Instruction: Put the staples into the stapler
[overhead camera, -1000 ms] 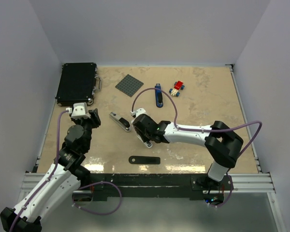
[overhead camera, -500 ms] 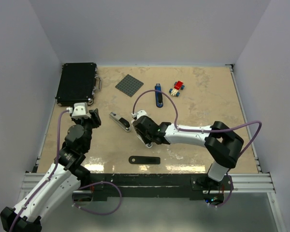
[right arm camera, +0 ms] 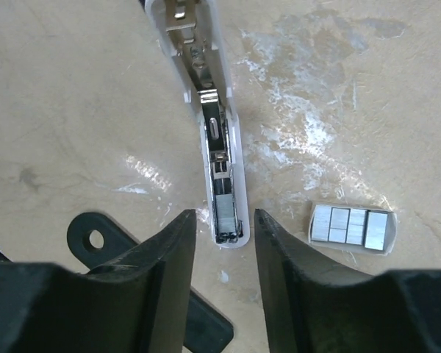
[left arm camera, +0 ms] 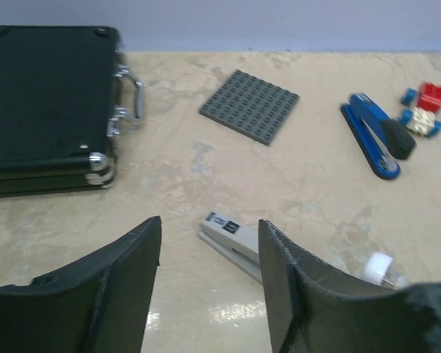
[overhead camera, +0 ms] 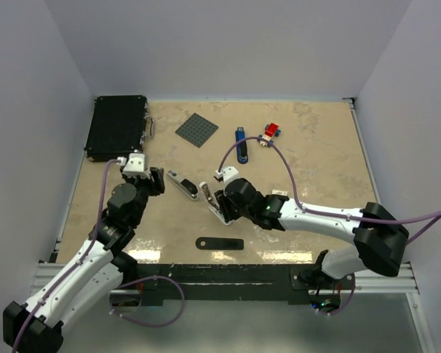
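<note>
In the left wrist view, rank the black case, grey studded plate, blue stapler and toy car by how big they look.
Largest to smallest:
black case (nearer the camera, but clearly biggest)
grey studded plate
blue stapler
toy car

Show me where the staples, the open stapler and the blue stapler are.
staples (right arm camera: 350,228): right wrist view, middle of the grey strips.
open stapler (right arm camera: 214,129): right wrist view, its metal channel.
blue stapler (left arm camera: 367,136): left wrist view, its blue body.
</note>
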Motion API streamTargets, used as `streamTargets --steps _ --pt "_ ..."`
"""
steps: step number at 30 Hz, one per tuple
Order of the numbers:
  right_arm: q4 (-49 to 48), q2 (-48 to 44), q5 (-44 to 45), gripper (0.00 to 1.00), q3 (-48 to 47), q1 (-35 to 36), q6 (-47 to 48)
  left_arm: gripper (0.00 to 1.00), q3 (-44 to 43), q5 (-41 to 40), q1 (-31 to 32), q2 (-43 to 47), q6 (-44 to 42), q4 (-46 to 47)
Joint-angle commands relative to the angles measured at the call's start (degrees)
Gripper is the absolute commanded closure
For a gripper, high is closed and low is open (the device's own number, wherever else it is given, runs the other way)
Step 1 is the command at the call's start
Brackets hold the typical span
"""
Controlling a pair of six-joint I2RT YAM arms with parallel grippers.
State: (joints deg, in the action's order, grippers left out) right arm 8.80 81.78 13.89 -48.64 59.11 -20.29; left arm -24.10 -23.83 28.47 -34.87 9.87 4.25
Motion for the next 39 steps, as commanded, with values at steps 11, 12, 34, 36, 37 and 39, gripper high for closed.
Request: streamTargets --steps 11,12,34,36,37,39 --pt "-27.1 -5.3 -4.5 0.51 19.5 0.0 -1.2 0.16 -11.1 39.0 -0.2 -26.9 -3.9 6.3" --pt "-27.5 -4.6 -4.5 0.51 19.8 0.0 -0.9 0.16 -11.5 40.1 -0.2 -28.0 -4.2 7.0" --pt "-36.2 1.4 -6.3 0.73 21.7 0.0 2.8 0.44 -14.5 43.3 3.6 -42.4 -13.0 6.6" --pt "-36.5 1.2 -6.2 0.79 21.9 -0.1 2.8 0.56 -14.0 43.5 4.0 -42.4 -13.0 7.1" --pt "-36.5 1.2 -6.2 0.81 21.9 0.0 2.9 0.57 -13.9 43.6 4.2 -42.4 -13.2 7.3" --pt "-36.4 1.0 -5.9 0.86 21.9 0.0 3.1 0.58 -13.5 43.6 4.8 -42.4 -13.3 8.2"
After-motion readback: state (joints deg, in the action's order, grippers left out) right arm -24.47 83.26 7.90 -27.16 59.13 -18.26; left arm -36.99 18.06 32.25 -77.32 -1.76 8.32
